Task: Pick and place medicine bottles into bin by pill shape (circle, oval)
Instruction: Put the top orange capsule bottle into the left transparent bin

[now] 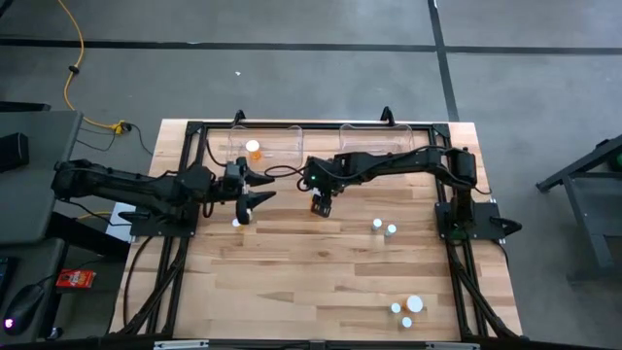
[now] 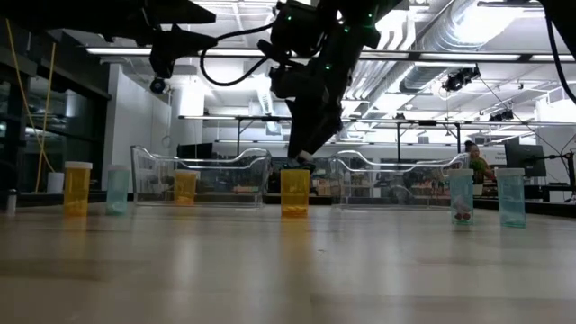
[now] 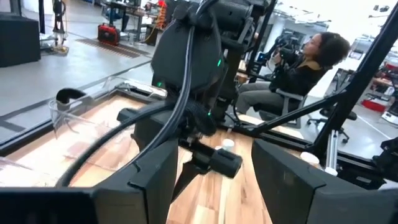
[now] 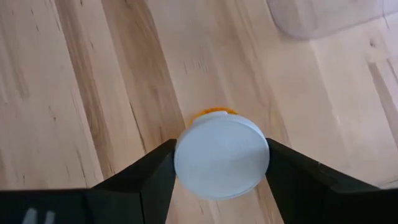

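Wood planks make up the tabletop, and we count two clear bins at its far edge. They stand side by side: the left bin and the right bin. We see one orange bottle with a white cap inside the left bin, and we call it the binned bottle. We see nothing inside the right bin.

We count two dark arms, and both reach toward the middle of the tabletop. The right pincer points straight down, just in front of the gap between the two bins. One orange bottle stands upright on the wood under it. The two fingers touch its round white cap, one on each side, so this pincer is holding the orange bottle by the cap.

The left pincer hangs near the front of the left bin, a little way from the right pincer. Its two fingers are spread apart and we see nothing between them. One small white cap shows on the wood just beside it.

On the right half of the tabletop we count five more white caps. A pair of bottles stands close together near the middle. A group of three bottles stands near the front edge.

One person sits in a chair in the room behind.
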Controlling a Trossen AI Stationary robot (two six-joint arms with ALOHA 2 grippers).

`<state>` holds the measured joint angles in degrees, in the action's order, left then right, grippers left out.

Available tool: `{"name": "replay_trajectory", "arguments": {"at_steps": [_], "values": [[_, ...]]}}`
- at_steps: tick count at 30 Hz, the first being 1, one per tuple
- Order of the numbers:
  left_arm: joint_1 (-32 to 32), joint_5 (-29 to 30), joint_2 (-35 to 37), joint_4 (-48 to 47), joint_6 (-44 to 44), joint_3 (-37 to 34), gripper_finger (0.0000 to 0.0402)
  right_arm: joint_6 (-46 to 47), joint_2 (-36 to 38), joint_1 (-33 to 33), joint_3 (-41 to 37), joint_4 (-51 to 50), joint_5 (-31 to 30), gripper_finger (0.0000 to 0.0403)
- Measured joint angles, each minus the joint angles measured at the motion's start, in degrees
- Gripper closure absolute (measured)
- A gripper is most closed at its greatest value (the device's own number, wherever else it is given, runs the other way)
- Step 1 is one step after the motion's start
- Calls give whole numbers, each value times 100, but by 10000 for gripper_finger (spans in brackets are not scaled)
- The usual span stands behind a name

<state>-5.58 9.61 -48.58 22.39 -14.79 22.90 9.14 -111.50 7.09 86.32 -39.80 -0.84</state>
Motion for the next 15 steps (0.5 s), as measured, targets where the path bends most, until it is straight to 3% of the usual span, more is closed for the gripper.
{"name": "replay_trajectory", "arguments": {"at_steps": [15], "values": [[2,11,-33,34,-20,0,206,-50,-275,2,-2,90,-15,182]]}}
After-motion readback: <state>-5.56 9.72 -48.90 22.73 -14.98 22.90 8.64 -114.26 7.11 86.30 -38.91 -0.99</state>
